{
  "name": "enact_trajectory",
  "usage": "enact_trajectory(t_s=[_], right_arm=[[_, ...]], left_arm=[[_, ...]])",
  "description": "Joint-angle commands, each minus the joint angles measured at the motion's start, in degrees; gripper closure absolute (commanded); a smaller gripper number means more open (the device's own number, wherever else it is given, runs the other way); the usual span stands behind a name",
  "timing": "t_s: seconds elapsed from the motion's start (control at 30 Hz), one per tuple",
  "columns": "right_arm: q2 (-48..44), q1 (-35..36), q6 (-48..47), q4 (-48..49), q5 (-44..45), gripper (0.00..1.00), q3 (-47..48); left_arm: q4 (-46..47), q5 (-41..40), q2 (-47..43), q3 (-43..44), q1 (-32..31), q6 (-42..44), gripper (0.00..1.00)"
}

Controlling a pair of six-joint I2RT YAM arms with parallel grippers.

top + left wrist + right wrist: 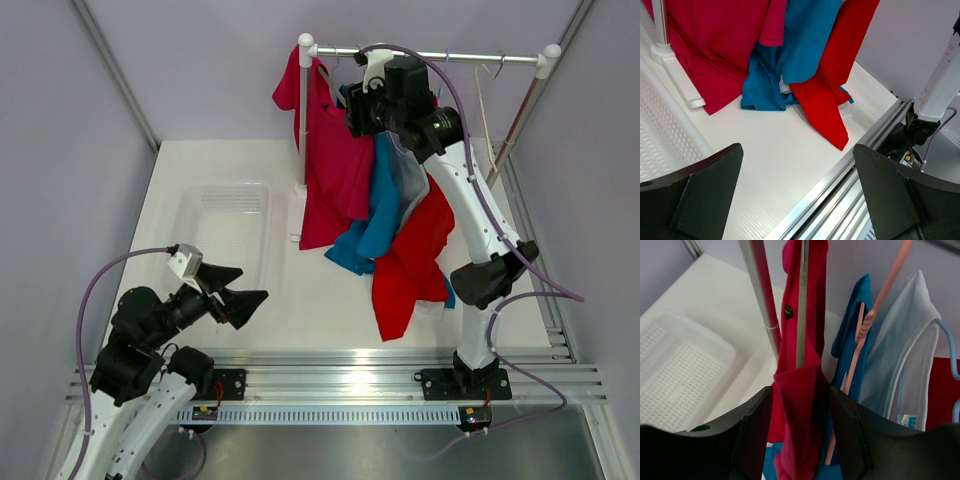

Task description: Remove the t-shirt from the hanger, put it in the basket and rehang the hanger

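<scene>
A crimson t-shirt (335, 170) hangs at the left end of the rack rail (450, 56) on a grey hanger (801, 305). My right gripper (362, 105) is up at the rail, and in the right wrist view (801, 415) its jaws are half open, closing around a bunched fold of the crimson t-shirt (800, 390). My left gripper (235, 290) is open and empty, well above the table's front left, away from the shirts. In the left wrist view (797, 150) the crimson t-shirt (715, 50) drapes onto the table ahead.
A blue t-shirt (378, 215), a grey one (405, 180) and a red one (415, 255) hang beside it, on pink (880, 300) and blue (947, 350) hangers. A white basket (222, 188) sits left of the rack post (303, 120). The metal rail (350, 365) runs along the front.
</scene>
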Motion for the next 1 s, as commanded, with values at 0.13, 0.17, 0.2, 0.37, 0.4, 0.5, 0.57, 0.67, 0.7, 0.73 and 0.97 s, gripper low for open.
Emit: enact_trajectory(t_s=[0.13, 0.17, 0.2, 0.37, 0.4, 0.5, 0.57, 0.67, 0.7, 0.73, 0.97], right_arm=[[0.9, 0.4, -3.5, -3.0, 3.3, 0.47, 2.3], [1.0, 0.4, -3.4, -2.9, 3.2, 0.48, 1.8], [1.0, 0.4, -3.2, -2.8, 3.2, 0.50, 1.3], [-0.5, 0.4, -2.6, -0.2, 0.7, 0.72, -1.2], [-1.4, 0.4, -2.5, 0.6, 0.4, 0.74, -1.6], [-2.2, 0.4, -2.4, 2.0, -0.4, 0.87, -1.1], [-2.7, 0.4, -2.4, 2.6, -0.4, 0.99, -0.5], [-3.4, 0.6, -2.1, 3.5, -0.4, 1.00, -0.7], [-4.1, 0.7, -2.1, 4.5, 0.0, 1.00, -1.2], [-4.5, 0.8, -2.1, 5.3, 0.6, 1.00, -1.9], [-13.5, 3.1, -0.3, 19.1, 8.2, 1.00, -15.9]], left_arm=[[1.5, 0.7, 0.9, 0.2, 0.2, -0.6, 0.01], [1.4, 0.7, 0.9, 0.2, 0.2, -0.6, 0.01], [1.5, 0.7, 0.9, 0.2, 0.1, -0.6, 0.01], [1.5, 0.6, 0.6, 0.2, 0.1, -0.6, 0.01], [1.5, 0.6, 0.8, 0.2, 0.2, -0.6, 0.01], [1.5, 0.6, 0.8, 0.2, 0.2, -0.6, 0.01], [1.6, 0.6, 1.0, 0.2, 0.2, -0.6, 0.01], [1.5, 0.6, 1.1, 0.2, 0.3, -0.6, 0.01], [1.5, 0.6, 1.1, 0.2, 0.3, -0.6, 0.01], [1.5, 0.6, 1.1, 0.1, 0.3, -0.7, 0.01], [1.6, -0.7, 2.5, 0.6, 0.3, -0.8, 0.01]])
